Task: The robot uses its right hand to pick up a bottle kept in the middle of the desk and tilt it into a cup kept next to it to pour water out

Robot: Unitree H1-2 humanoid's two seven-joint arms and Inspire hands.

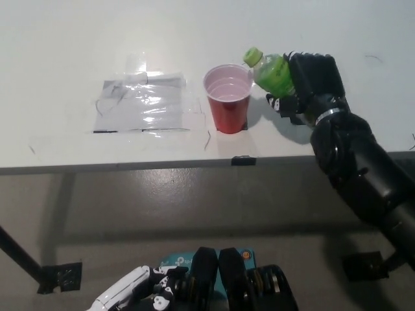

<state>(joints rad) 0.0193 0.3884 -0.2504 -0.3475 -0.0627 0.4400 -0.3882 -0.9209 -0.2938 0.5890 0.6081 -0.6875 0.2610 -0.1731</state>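
My black right hand [310, 87] is shut on a green bottle [273, 72] with a light green cap [252, 56]. The bottle is lifted off the desk and tilted steeply to the left, its cap at the right rim of the red cup [228, 97]. The cup stands upright near the desk's front edge and looks pale inside. My fingers hide the bottle's lower part. No stream of water is visible. My white left hand [128, 294] rests low at the bottom left, below the desk.
A sheet of clear plastic taped down [144, 103] lies on the white desk [65, 45] left of the cup. A small black tape mark [243, 160] sits on the desk's front edge. Grey floor lies below the desk.
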